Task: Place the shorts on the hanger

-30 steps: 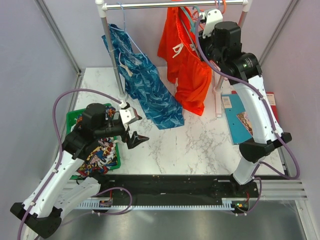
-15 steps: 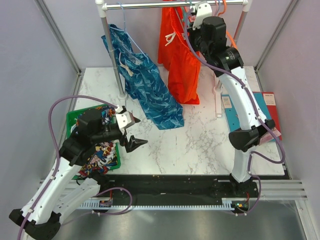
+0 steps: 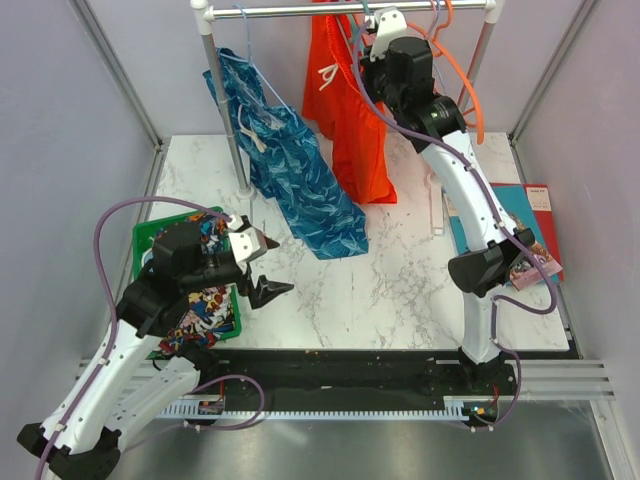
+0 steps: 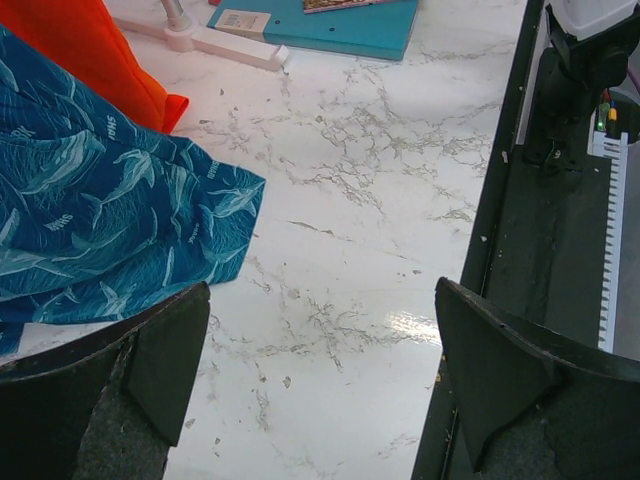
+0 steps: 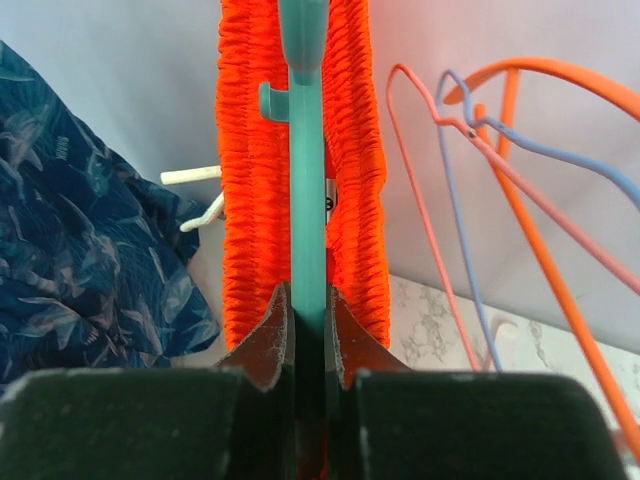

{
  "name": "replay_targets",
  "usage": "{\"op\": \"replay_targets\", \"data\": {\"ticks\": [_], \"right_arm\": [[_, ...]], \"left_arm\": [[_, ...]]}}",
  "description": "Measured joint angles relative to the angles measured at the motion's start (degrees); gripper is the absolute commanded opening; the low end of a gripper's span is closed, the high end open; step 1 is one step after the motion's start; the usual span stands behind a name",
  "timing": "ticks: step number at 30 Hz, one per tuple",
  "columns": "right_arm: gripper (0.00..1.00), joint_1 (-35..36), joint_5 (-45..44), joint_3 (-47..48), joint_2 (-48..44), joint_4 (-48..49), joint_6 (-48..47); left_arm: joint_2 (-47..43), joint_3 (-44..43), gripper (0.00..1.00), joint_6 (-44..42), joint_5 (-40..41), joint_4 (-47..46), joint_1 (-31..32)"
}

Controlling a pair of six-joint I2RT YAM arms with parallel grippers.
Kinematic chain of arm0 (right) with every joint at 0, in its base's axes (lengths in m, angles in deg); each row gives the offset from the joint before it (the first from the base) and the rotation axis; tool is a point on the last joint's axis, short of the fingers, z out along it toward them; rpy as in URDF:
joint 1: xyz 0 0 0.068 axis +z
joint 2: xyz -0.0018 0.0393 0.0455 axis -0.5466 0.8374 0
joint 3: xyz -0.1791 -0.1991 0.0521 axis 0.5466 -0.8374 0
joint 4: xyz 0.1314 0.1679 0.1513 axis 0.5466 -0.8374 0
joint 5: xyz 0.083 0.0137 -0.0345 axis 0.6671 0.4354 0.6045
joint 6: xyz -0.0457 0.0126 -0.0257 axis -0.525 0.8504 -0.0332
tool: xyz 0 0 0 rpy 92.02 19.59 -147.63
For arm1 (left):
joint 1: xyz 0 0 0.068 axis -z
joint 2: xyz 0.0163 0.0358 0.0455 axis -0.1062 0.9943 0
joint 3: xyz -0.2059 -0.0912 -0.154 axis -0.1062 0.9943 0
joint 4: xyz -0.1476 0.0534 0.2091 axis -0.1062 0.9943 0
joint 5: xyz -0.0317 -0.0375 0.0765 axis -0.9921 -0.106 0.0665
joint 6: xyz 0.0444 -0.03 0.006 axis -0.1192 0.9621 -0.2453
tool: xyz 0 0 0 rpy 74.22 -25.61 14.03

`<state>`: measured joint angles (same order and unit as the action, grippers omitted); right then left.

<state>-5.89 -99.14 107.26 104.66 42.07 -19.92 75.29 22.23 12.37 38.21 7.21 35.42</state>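
**Right end effector (image 5: 305,305) clamped on hanger (image 5: 303,150) with shorts (image 3: 350,120) up at the rail (image 3: 350,10); left end effector (image 3: 272,265) open over the desk (image 3: 400,280)**

Right end effector: both fingers pinched tight on the teal hanger bar, which runs straight up out of the grip. The arm is stretched high and the end effector sits just under the rail. The hanger's hook top is out of view, so I cannot tell if it sits on the rail.

Shorts: on the hanger. Their gathered orange waistband shows on both sides of the bar, right ahead of the right fingertips. In the top view the rest of the fabric hangs down below and left of the end effector. The hem ends low near the desk; contact unclear.

In the right wrist view, an orange hanger (image 5: 540,230), a pink hanger (image 5: 420,190) and a thin blue one (image 5: 455,220) hang right of the fingers, clear of the grip. The blue garment (image 3: 295,170) hangs to the left of the fingers, beside the shorts.

Left end effector: jaws spread wide, holding nothing, well above bare marble. The blue garment's hem lies ahead of it and to its left, and the orange hem shows farther off behind that. A teal folder (image 4: 330,25) lies far ahead on the desk. A green bin (image 3: 150,235) with a print cloth (image 3: 205,300) sits just behind and below the left wrist in the top view.
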Motion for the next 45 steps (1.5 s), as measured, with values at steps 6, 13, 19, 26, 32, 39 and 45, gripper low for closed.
{"op": "replay_targets", "data": {"ticks": [6, 13, 19, 26, 32, 39, 45], "right_arm": [[0.00, 3.2, -0.5, 0.2, 1.6, 3.5, -0.6], [0.00, 7.1, -1.4, 0.7, 3.4, 7.2, -2.3], [0.00, 8.7, -2.4, 1.8, 6.1, 11.4, -3.4], [0.00, 10.6, -3.0, 1.9, 7.2, 14.6, -4.5], [0.23, 12.3, -4.0, 1.9, 7.5, 16.4, -5.6], [0.75, 13.0, -4.8, -3.8, 4.2, 21.1, -7.1], [0.91, 13.2, -4.9, -12.2, -5.6, 21.1, -8.2]], "left_arm": [[-1.0, 1.1, 0.99, 0.0, 0.0, 0.0, 0.0], [-2.4, 1.7, 0.99, 0.0, 0.0, 0.1, 0.0], [-3.6, 2.2, 0.99, 0.0, 0.0, 0.2, 0.0], [-5.2, 3.1, 0.99, 0.0, 0.0, 0.5, 0.0], [-5.5, 3.5, 0.99, 0.3, 0.0, 1.2, 0.0], [-5.4, 3.5, 0.99, 1.3, 0.2, 1.4, 0.0], [-4.6, 3.4, 0.99, 2.2, 1.6, 1.6, 0.0]]}}
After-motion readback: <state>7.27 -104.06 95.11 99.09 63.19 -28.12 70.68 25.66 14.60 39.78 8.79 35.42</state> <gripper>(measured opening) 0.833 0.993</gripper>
